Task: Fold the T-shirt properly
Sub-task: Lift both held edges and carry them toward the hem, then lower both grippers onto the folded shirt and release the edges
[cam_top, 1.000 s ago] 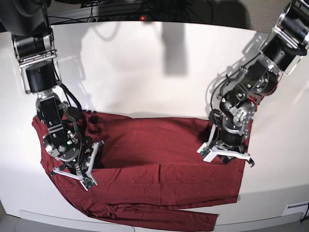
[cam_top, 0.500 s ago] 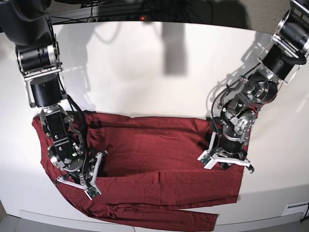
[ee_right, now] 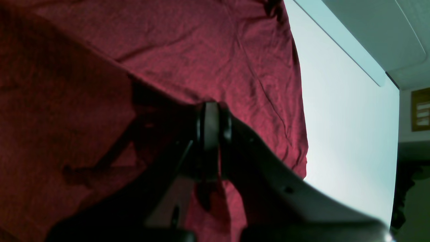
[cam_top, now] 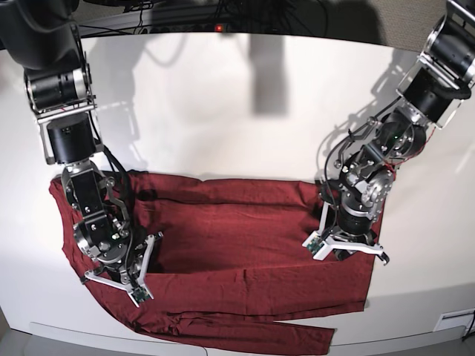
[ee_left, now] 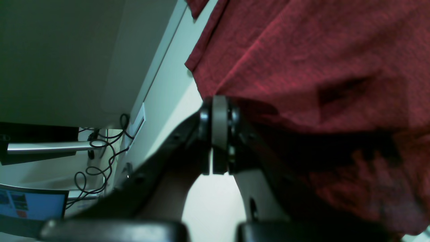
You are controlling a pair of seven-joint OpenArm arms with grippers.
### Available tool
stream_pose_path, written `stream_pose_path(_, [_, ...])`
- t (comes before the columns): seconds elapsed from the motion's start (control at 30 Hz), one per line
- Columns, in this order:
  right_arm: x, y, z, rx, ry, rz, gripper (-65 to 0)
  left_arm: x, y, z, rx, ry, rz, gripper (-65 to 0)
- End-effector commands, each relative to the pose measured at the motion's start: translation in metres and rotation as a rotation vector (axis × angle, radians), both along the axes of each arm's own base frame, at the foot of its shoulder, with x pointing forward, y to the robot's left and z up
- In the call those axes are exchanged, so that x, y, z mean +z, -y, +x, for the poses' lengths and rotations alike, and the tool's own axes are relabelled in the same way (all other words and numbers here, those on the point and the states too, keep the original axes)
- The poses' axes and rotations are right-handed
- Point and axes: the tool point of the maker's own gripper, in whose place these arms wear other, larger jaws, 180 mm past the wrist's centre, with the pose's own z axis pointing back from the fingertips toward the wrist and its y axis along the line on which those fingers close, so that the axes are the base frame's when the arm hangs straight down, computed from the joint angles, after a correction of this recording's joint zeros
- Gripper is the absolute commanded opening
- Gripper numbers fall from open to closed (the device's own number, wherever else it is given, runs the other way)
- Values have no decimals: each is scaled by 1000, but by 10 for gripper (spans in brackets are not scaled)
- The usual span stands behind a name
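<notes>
Both sets of our fingers were clenched: the left gripper (ee_left: 220, 134) pinched the T-shirt (cam_top: 245, 237) near the table's (cam_top: 223, 111) right edge, the right gripper (ee_right: 207, 134) near the left edge. Over the last second both grippers drew only slightly toward the near edge. How much cloth each pinch held was hidden, and the lower sleeve overhung the near edge.

White table (cam_top: 245, 111) fills the base view, shadowed at upper centre. Black cables (cam_top: 245, 11) run along the dark top edge; red indicator light (cam_top: 220, 28) there.
</notes>
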Motion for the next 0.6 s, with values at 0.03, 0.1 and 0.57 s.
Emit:
stream_pose_path(0.03, [27, 4, 15, -4, 75, 2, -650, 23, 1, 13, -1, 65, -7, -650])
stream_pose_path(0.1, [27, 4, 15, -4, 75, 2, -650, 23, 1, 13, -1, 65, -7, -650])
stream_pose_path(0.57, [34, 2, 20, 30, 121, -33, -369, 23, 0, 13, 1, 63, -6, -650])
